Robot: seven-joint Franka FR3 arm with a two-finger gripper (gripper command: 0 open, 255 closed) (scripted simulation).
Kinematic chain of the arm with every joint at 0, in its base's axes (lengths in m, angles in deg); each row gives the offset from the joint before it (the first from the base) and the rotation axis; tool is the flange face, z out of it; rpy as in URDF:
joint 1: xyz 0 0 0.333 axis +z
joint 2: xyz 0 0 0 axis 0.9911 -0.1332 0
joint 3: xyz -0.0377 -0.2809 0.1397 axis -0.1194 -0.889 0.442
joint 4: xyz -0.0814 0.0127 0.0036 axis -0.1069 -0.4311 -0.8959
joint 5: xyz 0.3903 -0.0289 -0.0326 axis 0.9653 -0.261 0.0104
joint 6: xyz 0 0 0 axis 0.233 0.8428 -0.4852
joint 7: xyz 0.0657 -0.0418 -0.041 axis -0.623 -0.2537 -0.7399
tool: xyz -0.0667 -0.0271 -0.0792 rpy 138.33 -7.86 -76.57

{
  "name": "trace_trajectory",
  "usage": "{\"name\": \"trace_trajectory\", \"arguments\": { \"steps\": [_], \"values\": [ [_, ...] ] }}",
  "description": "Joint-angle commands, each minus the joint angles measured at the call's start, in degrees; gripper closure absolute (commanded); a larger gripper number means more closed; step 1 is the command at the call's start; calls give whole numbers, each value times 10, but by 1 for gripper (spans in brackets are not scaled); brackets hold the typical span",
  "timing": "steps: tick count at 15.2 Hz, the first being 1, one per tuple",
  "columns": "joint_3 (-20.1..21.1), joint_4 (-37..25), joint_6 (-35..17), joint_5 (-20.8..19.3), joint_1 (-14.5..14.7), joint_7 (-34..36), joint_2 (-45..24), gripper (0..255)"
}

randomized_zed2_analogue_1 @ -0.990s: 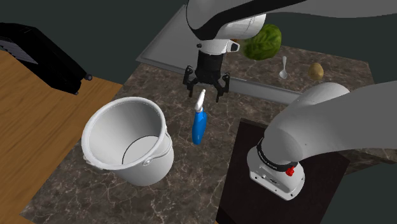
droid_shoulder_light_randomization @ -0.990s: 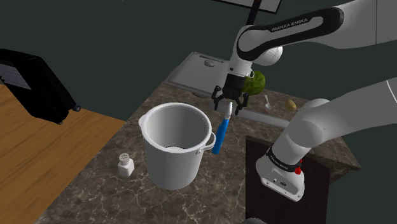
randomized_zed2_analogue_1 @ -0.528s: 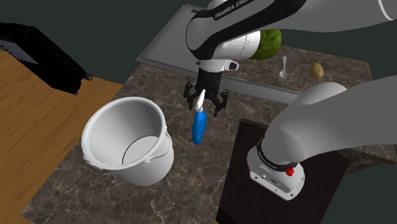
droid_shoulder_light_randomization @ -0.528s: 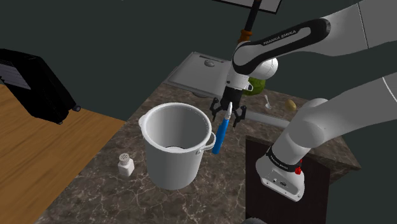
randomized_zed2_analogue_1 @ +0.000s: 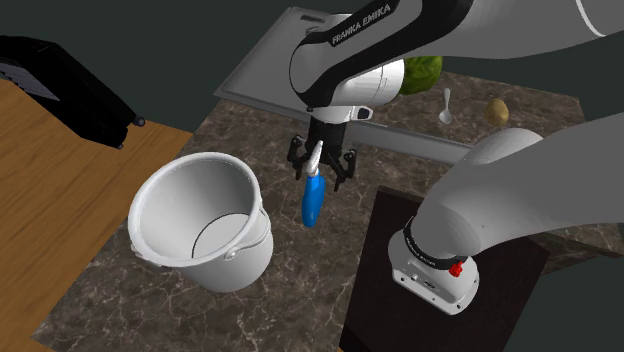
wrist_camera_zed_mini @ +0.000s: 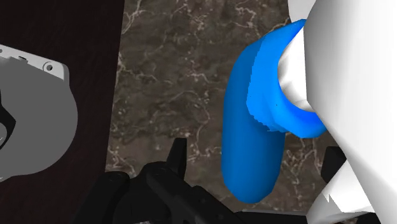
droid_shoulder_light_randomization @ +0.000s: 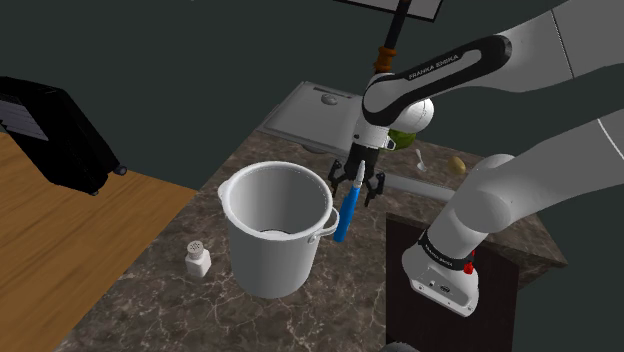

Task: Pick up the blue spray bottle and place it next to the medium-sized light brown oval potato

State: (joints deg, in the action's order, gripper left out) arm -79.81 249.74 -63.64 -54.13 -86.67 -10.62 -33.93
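The blue spray bottle (droid_shoulder_light_randomization: pixel 345 216) (randomized_zed2_analogue_1: pixel 312 203) stands upright on the dark marble counter (droid_shoulder_light_randomization: pixel 180 300), its white nozzle at the top, right beside the white pot (droid_shoulder_light_randomization: pixel 240 238). My gripper (droid_shoulder_light_randomization: pixel 357 184) (randomized_zed2_analogue_1: pixel 320 167) hangs low over the nozzle end, open, one finger on each side of the white head. In the wrist view the blue body (wrist_camera_zed_mini: pixel 253 146) and white head (wrist_camera_zed_mini: pixel 347 89) lie between the fingers (wrist_camera_zed_mini: pixel 177 156), which stand apart. The small light brown potato (droid_shoulder_light_randomization: pixel 457 164) (randomized_zed2_analogue_1: pixel 496 110) rests far back on the counter, near a white spoon (randomized_zed2_analogue_1: pixel 446 104).
A green melon (randomized_zed2_analogue_1: pixel 426 69) sits behind my arm by the sink (randomized_zed2_analogue_1: pixel 272 60). A white shaker (droid_shoulder_light_randomization: pixel 197 259) stands to the left of the pot (randomized_zed2_analogue_1: pixel 160 225). The dark stand (randomized_zed2_analogue_1: pixel 370 290) is close to the bottle. A wooden floor (droid_shoulder_light_randomization: pixel 60 240) and a black case (droid_shoulder_light_randomization: pixel 60 135) lie beyond the counter's edge.
The gripper has come down from above the bottle and shifted slightly toward it, now straddling the white nozzle. The bottle has not moved.
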Motion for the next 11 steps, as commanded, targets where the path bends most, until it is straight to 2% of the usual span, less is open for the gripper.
{"name": "trace_trajectory", "arguments": {
  "steps": [1, 2, 3, 11],
  "values": [
    [0, 0, 0, 0, 0, 0, 0, 0],
    [0, 0, 0, 0, 0, 0, 0, 0],
    [0, 0, 0, 0, 0, 0, 0, 255],
    [0, 0, 0, 0, 0, 0, 0, 255]
  ]
}}
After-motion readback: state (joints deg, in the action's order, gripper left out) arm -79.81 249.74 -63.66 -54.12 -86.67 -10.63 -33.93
